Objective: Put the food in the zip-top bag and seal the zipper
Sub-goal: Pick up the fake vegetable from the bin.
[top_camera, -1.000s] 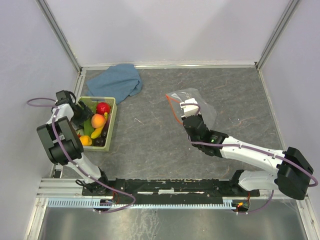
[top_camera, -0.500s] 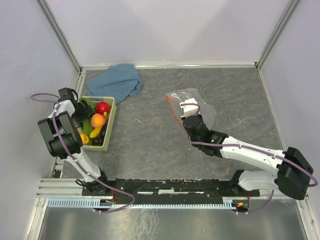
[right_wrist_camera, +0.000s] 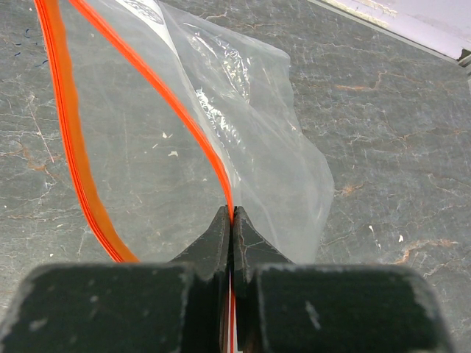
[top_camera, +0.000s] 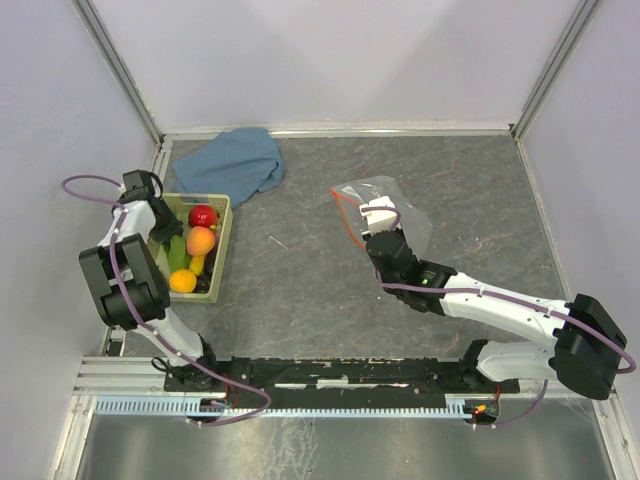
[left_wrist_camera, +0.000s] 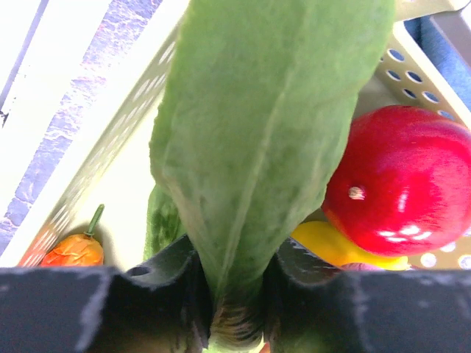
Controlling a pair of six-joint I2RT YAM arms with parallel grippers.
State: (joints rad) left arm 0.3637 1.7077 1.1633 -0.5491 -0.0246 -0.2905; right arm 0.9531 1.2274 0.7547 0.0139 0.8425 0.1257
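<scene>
From above, the left claw (top_camera: pixel 160 213) hangs over the pale green basket (top_camera: pixel 226 232) of food (top_camera: pixel 200 240) at the tabletop's (top_camera: pixel 300 290) left edge, while the right claw (top_camera: pixel 377 214) sits on the zip-top bag (top_camera: pixel 372 188) near the middle. At the left wrist, the claw pinches the green leaf (left_wrist_camera: pixel 257 147) beside a red fruit (left_wrist_camera: pixel 401 187). At the right wrist, the claw is pressed together on the zipper (right_wrist_camera: pixel 188 118) of the bag's parted mouth.

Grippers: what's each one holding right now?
Left gripper: closed on the green leaf.
Right gripper: closed on the zipper of the zip-top bag.
</scene>
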